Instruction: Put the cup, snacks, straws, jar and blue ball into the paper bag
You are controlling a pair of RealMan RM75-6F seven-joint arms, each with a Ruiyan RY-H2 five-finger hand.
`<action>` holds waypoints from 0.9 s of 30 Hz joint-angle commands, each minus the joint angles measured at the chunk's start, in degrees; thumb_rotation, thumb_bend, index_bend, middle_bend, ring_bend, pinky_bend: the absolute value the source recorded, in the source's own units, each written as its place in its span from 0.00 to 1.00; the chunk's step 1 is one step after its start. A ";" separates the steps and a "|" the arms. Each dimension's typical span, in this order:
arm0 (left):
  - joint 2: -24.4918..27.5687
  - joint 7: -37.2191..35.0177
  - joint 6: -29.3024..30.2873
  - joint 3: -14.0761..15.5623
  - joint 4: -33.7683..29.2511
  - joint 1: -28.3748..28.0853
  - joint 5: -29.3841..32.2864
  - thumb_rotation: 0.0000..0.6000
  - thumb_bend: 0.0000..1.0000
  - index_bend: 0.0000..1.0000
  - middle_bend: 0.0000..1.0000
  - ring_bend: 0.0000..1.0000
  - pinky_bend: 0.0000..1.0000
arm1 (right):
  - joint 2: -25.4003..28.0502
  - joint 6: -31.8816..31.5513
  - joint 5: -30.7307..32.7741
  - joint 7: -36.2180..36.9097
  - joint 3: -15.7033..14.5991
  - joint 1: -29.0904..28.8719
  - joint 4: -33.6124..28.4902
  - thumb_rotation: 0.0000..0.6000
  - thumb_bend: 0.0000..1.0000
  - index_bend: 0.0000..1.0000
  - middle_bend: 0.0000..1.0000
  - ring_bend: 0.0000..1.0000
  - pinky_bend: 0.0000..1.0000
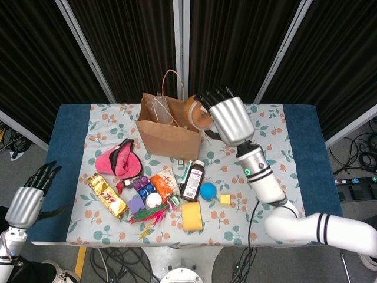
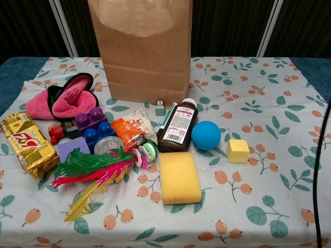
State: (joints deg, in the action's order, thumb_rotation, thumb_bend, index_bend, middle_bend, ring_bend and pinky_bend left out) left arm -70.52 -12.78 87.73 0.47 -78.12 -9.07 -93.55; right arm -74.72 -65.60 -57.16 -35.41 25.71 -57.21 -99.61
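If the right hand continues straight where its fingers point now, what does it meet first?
Probably the dark curtain behind the table: the right hand holds the jar at the bag's open rim, fingers pointing up-left over it. Depth is uncertain.
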 commanded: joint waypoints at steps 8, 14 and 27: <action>-0.32 -1.37 -0.34 -0.20 1.16 0.00 0.60 1.00 0.11 0.09 0.11 0.06 0.22 | -11.95 2.56 2.28 -5.67 -0.97 -9.69 15.54 1.00 0.20 0.44 0.40 0.26 0.20; -0.47 -2.71 -0.25 -0.38 2.01 0.13 0.99 1.00 0.11 0.09 0.11 0.06 0.22 | -15.33 1.07 3.03 -7.80 -1.97 -10.74 18.21 1.00 0.20 0.44 0.40 0.26 0.20; -0.74 -3.80 -0.10 -0.48 2.77 0.09 0.94 1.00 0.11 0.09 0.11 0.06 0.22 | -12.60 3.27 12.77 -11.77 -1.18 -10.61 13.03 1.00 0.00 0.11 0.22 0.05 0.05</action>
State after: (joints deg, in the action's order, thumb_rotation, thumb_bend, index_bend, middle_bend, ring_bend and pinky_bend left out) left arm -71.26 -16.59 87.63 0.00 -75.35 -8.99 -92.60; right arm -87.90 -62.64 -45.00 -47.01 24.25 -67.82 -85.95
